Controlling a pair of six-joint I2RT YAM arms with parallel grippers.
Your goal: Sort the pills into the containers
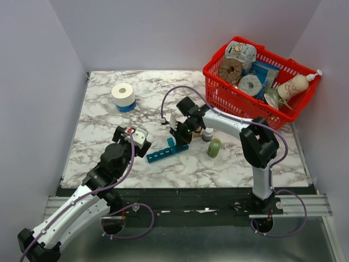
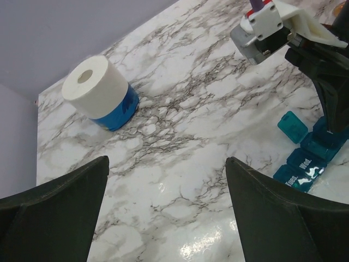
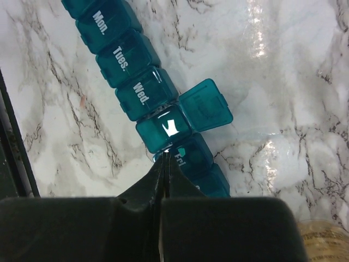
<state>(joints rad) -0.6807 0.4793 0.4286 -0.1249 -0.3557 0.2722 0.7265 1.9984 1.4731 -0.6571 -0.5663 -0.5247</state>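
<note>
The containers (image 1: 166,150) are one teal pill organiser lying aslant mid-table, its lids marked Mon, Tues, Wed and Fri (image 3: 128,65). One compartment (image 3: 163,134) stands open, with its lid (image 3: 206,105) flipped to the side and a bright white patch inside. My right gripper (image 3: 163,159) is shut, tips touching the near edge of the Fri lid (image 3: 193,155), nothing visibly held. My left gripper (image 2: 166,161) hangs wide open over bare marble left of the organiser (image 2: 308,161), empty. No pills show in any view.
A toilet roll on a blue base (image 1: 123,95) stands at the back left. A red mesh basket (image 1: 218,87) of goods fills the back right corner. A small green bottle (image 1: 214,147) and a smaller white-capped bottle (image 1: 207,135) stand right of the organiser.
</note>
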